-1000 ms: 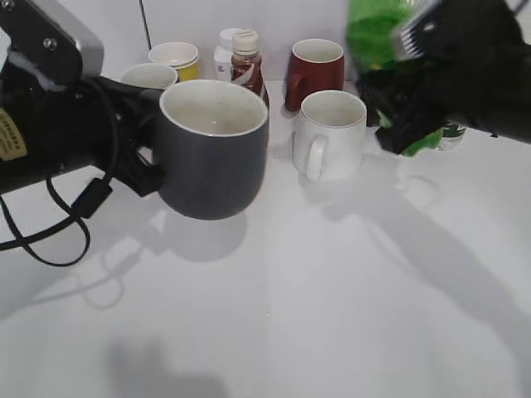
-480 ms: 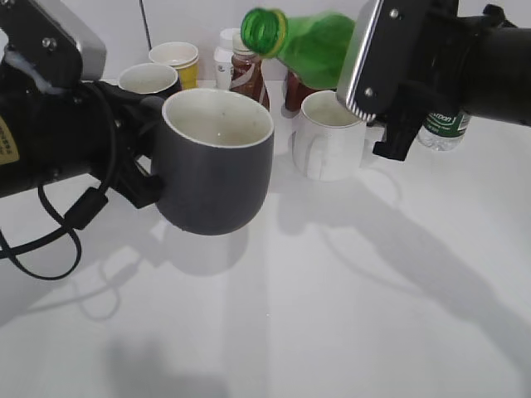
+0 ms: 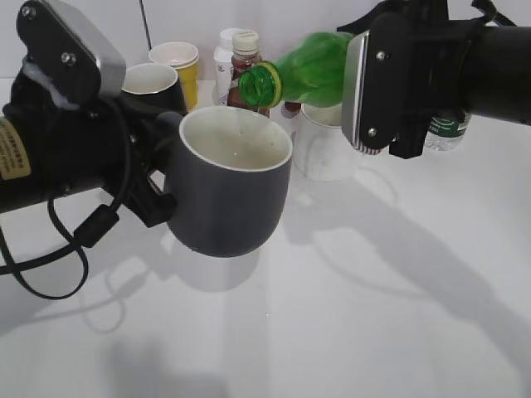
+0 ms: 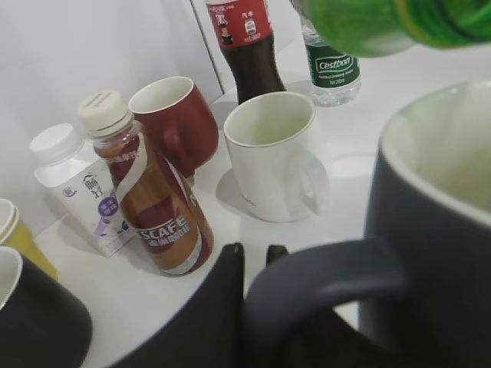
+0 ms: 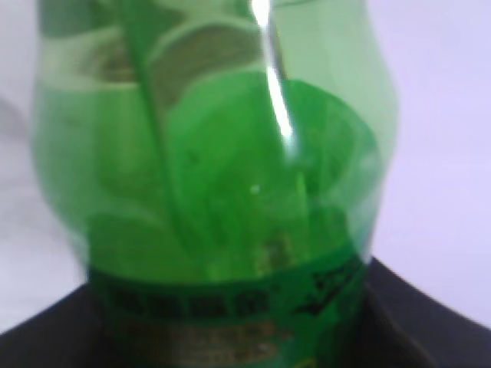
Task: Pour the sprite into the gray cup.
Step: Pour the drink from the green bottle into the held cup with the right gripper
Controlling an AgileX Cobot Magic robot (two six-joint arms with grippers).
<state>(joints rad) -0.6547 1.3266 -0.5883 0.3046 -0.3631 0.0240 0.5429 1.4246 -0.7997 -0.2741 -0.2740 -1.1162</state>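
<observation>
My left gripper (image 3: 158,178) is shut on the handle (image 4: 322,272) of the gray cup (image 3: 231,195) and holds it up off the table, upright, cream inside showing. My right gripper (image 3: 373,83) is shut on the sprite (image 3: 311,66), a green bottle tipped on its side, open mouth (image 3: 259,84) just over the cup's far rim. The sprite fills the right wrist view (image 5: 215,184) and shows at the top of the left wrist view (image 4: 383,19). No stream of liquid shows.
Behind stand a white mug (image 3: 328,149), a dark red mug (image 4: 173,119), a brown coffee bottle (image 4: 149,192), a white milk bottle (image 4: 73,184), a yellow cup (image 3: 178,62), a black mug (image 3: 149,83), a cola bottle (image 4: 245,46) and a water bottle (image 3: 444,128).
The sprite has swung from upright at the right to tipped sideways, its mouth moving left and down to the cup's rim. The gray cup has shifted slightly right and lower.
</observation>
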